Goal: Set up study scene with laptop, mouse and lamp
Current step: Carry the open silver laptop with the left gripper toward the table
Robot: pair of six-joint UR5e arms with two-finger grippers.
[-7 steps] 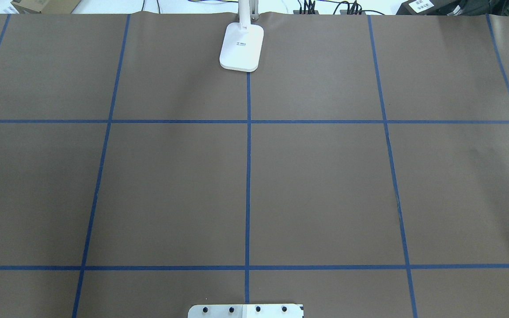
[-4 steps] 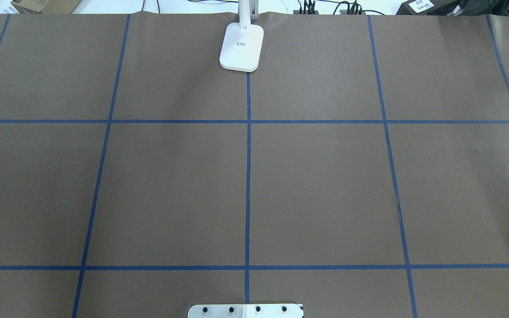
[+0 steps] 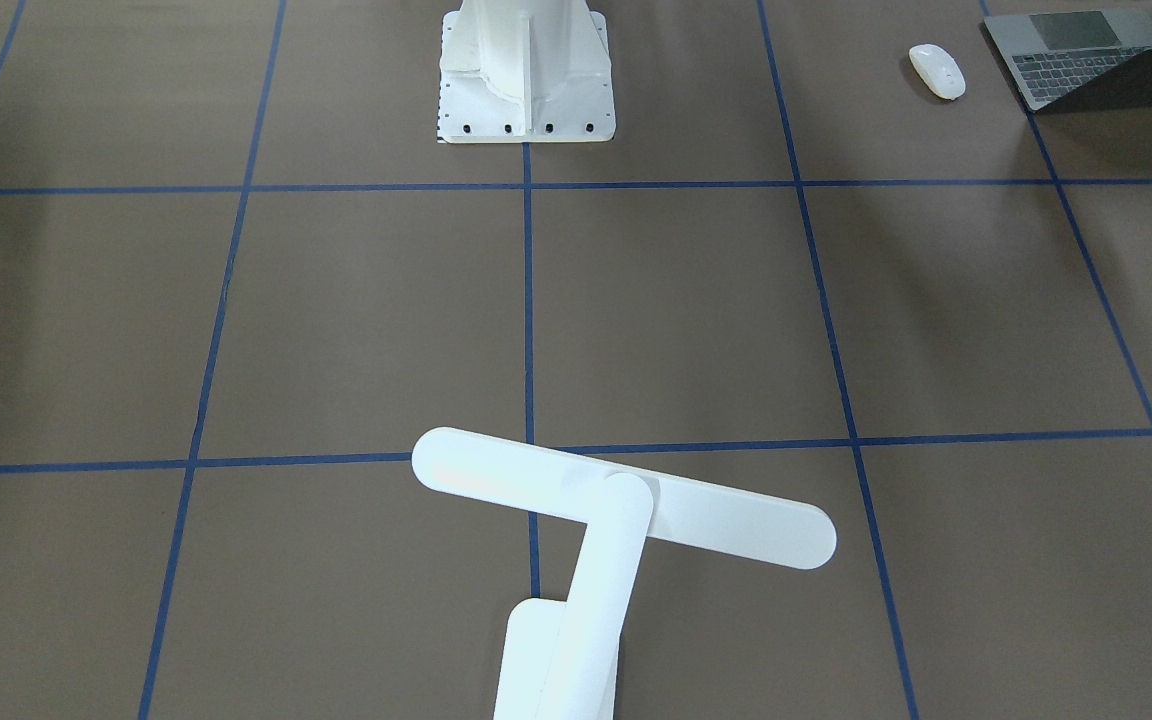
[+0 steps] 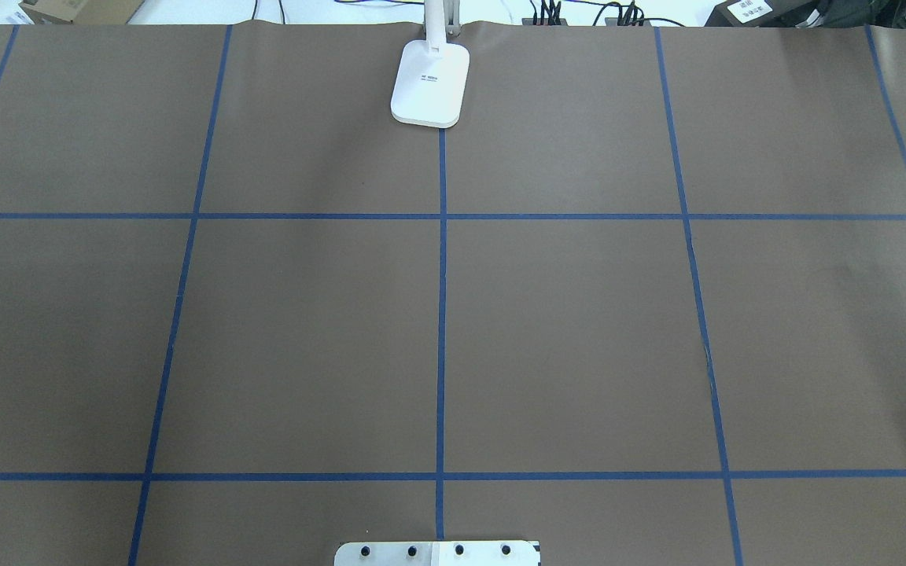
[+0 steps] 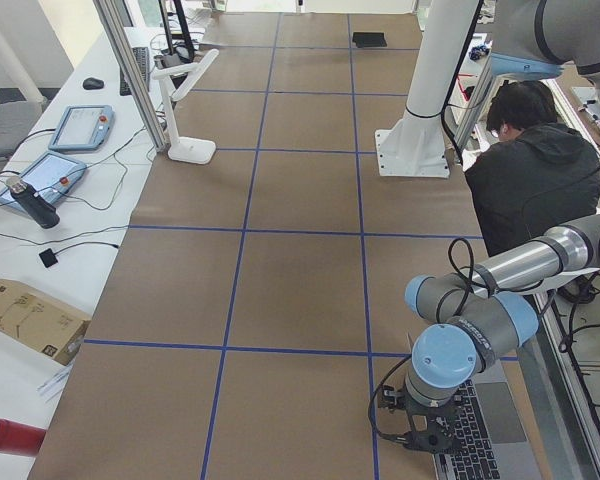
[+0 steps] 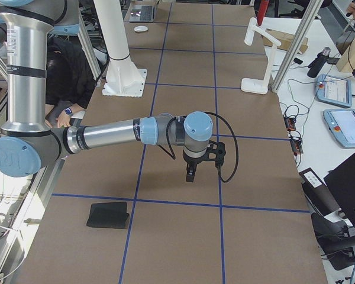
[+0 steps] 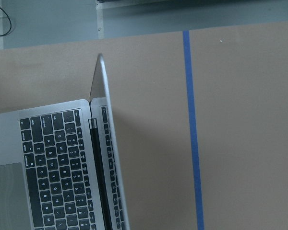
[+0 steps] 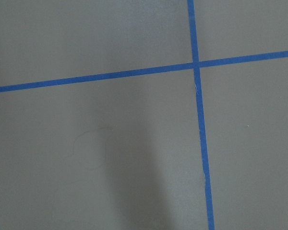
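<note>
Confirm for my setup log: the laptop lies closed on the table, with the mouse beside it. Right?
No. The laptop is open, its screen raised, as the exterior front-facing view shows. The mouse does lie beside it.

Matt metal laptop (image 7: 53,163), smooth white plastic lamp (image 3: 626,500), brown paper table (image 4: 303,338)

This is a robotics lab. The desk (image 5: 280,250) is covered in brown paper and marked into a grid with blue tape (image 4: 441,314). A white pedestal (image 3: 526,70) is bolted onto it. The right arm (image 6: 106,136) and left arm (image 5: 510,265), both grey with blue joints, reach over it. Teach pendants (image 5: 80,125) and a cardboard box (image 5: 25,315) lie on a white side desk (image 5: 20,260). Aluminium posts (image 5: 130,70) stand along its edge. A person (image 5: 525,170) sits beside the robot.
</note>
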